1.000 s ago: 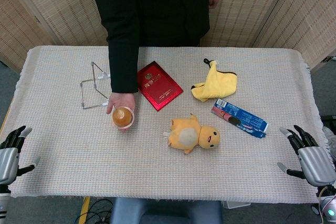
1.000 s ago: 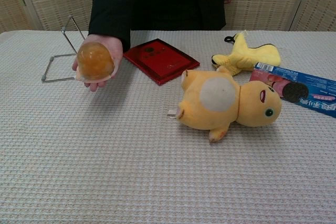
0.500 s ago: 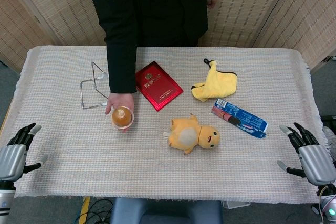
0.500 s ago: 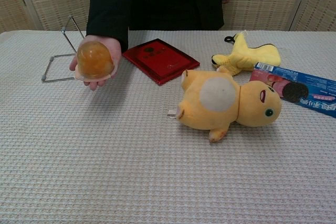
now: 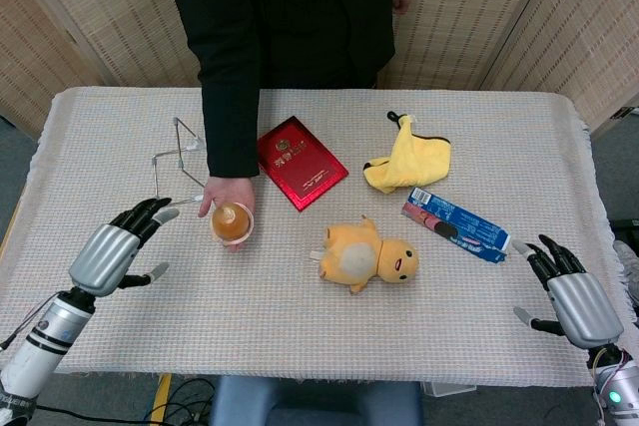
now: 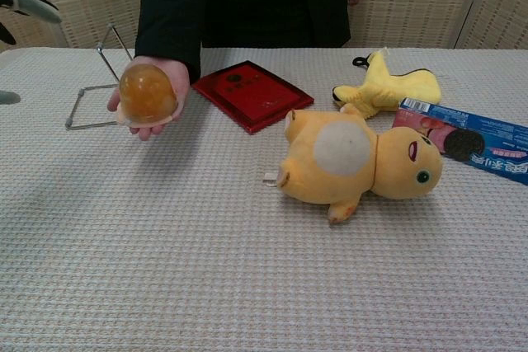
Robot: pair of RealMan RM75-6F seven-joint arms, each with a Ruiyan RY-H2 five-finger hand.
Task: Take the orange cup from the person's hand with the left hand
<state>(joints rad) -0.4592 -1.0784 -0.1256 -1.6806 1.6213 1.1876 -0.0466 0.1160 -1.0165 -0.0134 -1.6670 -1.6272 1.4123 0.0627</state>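
Orange cup (image 5: 232, 221) in person's hand (image 5: 225, 197), left robot hand (image 5: 112, 251) whole in head view only

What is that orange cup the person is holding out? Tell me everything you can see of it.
The orange cup is small, rounded and glossy, of see-through amber material that looks like plastic, with a paler rim. It lies in the person's hand, tipped so that its domed bottom faces the chest camera, held above the table's left part beside a wire stand. Only the person's fingers touch it; the left robot hand is open and apart from it.
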